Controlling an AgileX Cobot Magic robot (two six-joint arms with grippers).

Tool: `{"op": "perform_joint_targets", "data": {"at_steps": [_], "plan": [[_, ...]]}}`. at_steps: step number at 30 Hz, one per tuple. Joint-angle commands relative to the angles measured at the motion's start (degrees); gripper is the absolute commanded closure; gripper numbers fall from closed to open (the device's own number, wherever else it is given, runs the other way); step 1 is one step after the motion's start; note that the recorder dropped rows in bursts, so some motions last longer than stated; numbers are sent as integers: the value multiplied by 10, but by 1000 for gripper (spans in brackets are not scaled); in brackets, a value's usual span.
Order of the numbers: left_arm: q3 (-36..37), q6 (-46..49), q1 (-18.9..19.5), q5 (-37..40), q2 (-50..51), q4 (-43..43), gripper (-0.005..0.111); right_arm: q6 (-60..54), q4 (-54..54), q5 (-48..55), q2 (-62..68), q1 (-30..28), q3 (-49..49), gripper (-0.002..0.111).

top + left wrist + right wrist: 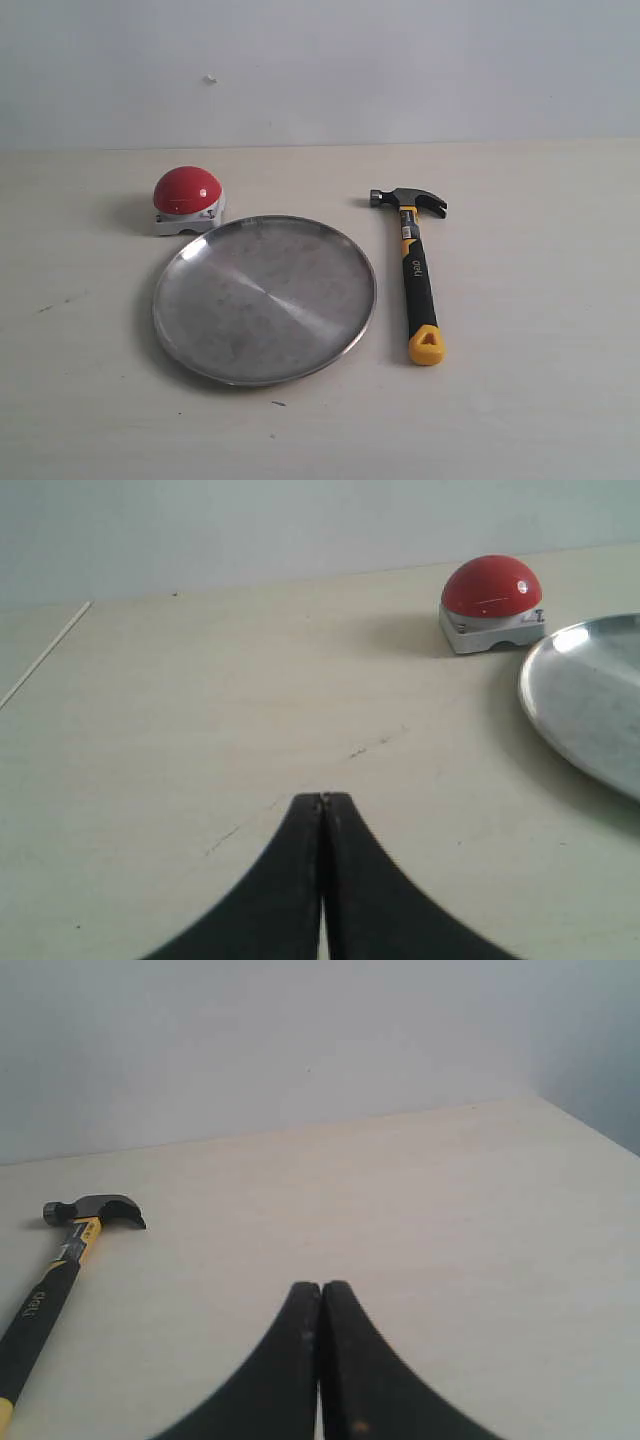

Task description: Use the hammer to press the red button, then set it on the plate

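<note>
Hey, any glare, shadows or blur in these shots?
Exterior view: soft even light, faint shadow beside the red button, streaky sheen on the plate. Left wrist view: glare on the plate's rim, left gripper soft-edged. Right wrist view: no glare, right gripper soft-edged.

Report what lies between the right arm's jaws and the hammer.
Nothing but bare table shows between the right gripper, jaws shut, and the hammer in the right wrist view.

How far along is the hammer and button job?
Done: nothing; the hammer lies on the table beside the empty plate. In hand: nothing; left claw and right claw are shut and empty. Left: grasp hammer, press the red button, set it on the plate.
</note>
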Motion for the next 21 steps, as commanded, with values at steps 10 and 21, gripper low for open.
{"op": "perform_joint_targets", "data": {"at_steps": [10,21], "plan": [[0,-1,1,-3,-3,1,107,0,-2,-5,-4,-4,3,108],[0,-1,1,-3,-3,1,107,4,36,-176,-4,-4,3,108]]}}
